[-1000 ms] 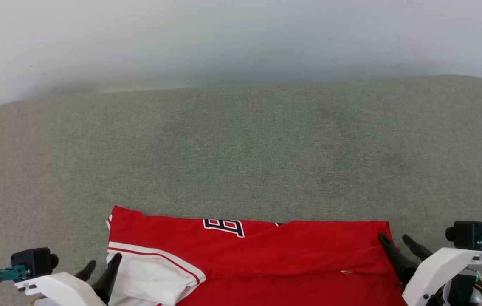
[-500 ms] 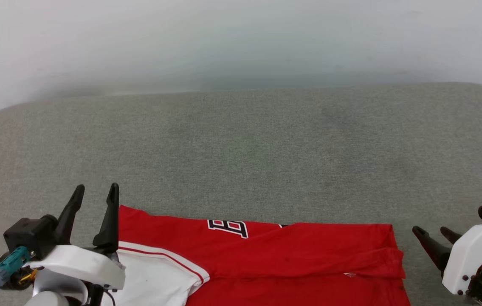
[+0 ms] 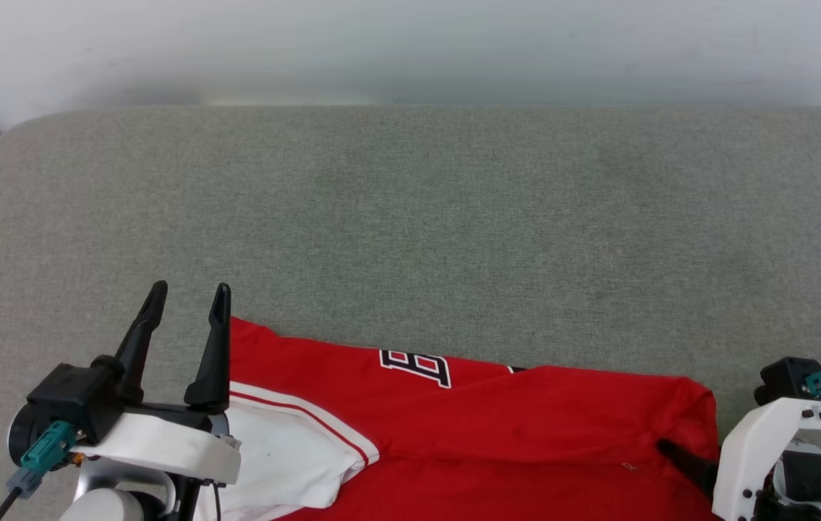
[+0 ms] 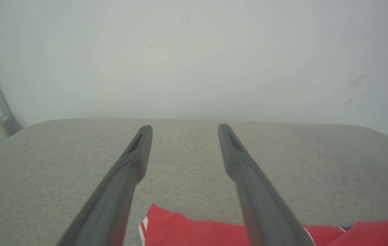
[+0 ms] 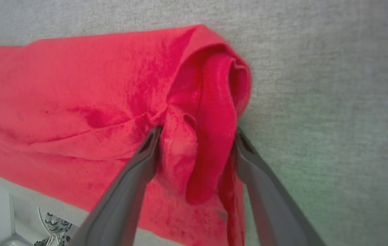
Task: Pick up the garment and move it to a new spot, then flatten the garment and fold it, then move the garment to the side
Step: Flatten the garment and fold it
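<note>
at the near edge of the grey cushion (image 3: 410, 217) the red shirt (image 3: 511, 434) lies folded, the right gripper (image 5: 196, 133) open astride its bunched corner, the left gripper (image 3: 189, 287) open above (touching nothing), so a pinch might catch 1 layer and undo the fold.

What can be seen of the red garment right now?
The garment is a red soft-knit jersey lying folded over and mostly flat on the grey cushion. A white sleeve with red-striped trim shows at its left, and part of a black, white-outlined print at the far fold. Its right end is bunched into a ridge that sits between the open fingers of the right end effector. The open left end effector hovers at its far-left corner, not gripping it.
</note>
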Robot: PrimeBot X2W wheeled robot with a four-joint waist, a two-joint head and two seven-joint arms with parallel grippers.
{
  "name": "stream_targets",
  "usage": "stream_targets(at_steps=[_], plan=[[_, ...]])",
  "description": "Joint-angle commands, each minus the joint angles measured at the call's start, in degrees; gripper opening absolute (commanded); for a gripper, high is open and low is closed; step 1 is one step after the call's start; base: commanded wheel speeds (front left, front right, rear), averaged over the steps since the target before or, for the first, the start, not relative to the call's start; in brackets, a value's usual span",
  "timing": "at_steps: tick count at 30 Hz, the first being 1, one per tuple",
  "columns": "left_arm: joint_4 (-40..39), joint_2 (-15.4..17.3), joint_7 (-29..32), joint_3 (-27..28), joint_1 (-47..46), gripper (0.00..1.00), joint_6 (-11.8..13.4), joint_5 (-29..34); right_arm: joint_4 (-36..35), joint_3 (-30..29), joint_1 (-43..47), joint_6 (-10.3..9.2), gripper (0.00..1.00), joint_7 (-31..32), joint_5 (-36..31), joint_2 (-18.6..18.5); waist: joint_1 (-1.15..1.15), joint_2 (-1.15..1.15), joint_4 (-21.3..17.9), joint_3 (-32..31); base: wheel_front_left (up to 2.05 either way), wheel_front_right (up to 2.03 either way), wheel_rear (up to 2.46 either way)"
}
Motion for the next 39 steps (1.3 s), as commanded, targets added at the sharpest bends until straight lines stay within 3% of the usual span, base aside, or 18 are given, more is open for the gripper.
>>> stream_targets(at_steps=[1, 2, 3, 5, 20, 26, 27, 30, 34, 39], plan=[[-0.1, 0.0, -0.4, 0.2, -0.1, 1.0, -0.3, 0.7, 2.6, 1.1, 0.1, -0.01, 1.0, 0.7, 0.3, 1.1, 0.0, 0.0, 0.4, 0.3, 0.0, 0.0, 0.0], [-0.1, 0.1, -0.4, 0.2, 0.2, 1.0, -0.3, 0.8, 3.4, 1.5, 0.3, 0.0, 0.98, 1.0, 0.6, 1.5, 0.0, 0.0, 0.4, 0.3, 0.0, 0.0, 0.0], [0.0, 0.2, -0.4, 0.2, 0.5, 1.0, -0.3, 1.0, 4.0, 1.9, 0.4, 0.0, 0.46, 1.0, 0.8, 1.6, 0.0, 0.0, 0.3, 0.1, 0.0, 0.0, 0.0], [0.2, 0.4, -0.4, 0.2, 1.2, 1.0, -0.1, 1.1, 4.8, 2.3, 0.3, 0.01, 0.0, 0.9, 1.1, 1.6, 0.0, 0.0, 0.1, -0.5, 0.0, 0.0, 0.0], [-0.5, 1.2, 0.8, -0.1, 4.3, 1.0, 1.6, 0.9, 2.5, 0.8, -3.5, -0.02, 0.0, -2.5, 0.6, -3.6, 0.0, 0.0, -2.9, -5.7, 0.0, 0.0, 0.0], [-0.5, 1.0, 0.9, -0.3, 4.8, 1.0, 2.0, 0.7, 2.0, -7.9, -2.8, -0.01, 0.0, -2.0, -0.7, -5.3, 0.0, 0.0, -3.8, -6.5, 0.0, 0.0, 0.0], [-0.5, 0.9, 0.9, -0.4, 5.1, 1.0, 2.1, 0.4, 1.5, -12.2, -2.5, -0.01, 0.0, -1.0, -1.0, -4.6, 0.0, 0.0, -4.0, -6.6, 0.0, 0.0, 0.0], [-0.6, 0.8, 0.8, -0.3, 5.4, 1.0, 2.1, 0.2, -0.6, -16.5, -2.7, -0.01, 0.0, 1.6, 0.0, -2.2, 0.0, 0.0, -4.3, -6.6, 0.0, 0.0, 0.0], [-0.7, 0.8, 0.7, -0.2, 5.5, 1.0, 2.1, 0.1, -2.6, -19.1, -3.2, -0.01, 0.0, 6.4, 3.3, 1.8, 0.0, 0.0, -4.2, -6.4, 0.0, 0.0, 0.0], [-0.8, 0.8, 0.8, -0.4, 5.1, 1.0, 1.9, 0.2, -5.7, -19.4, -4.2, -0.01, 0.0, 15.0, 14.2, 6.9, 0.0, 0.0, -3.3, -6.2, 0.0, 0.0, 0.0]])
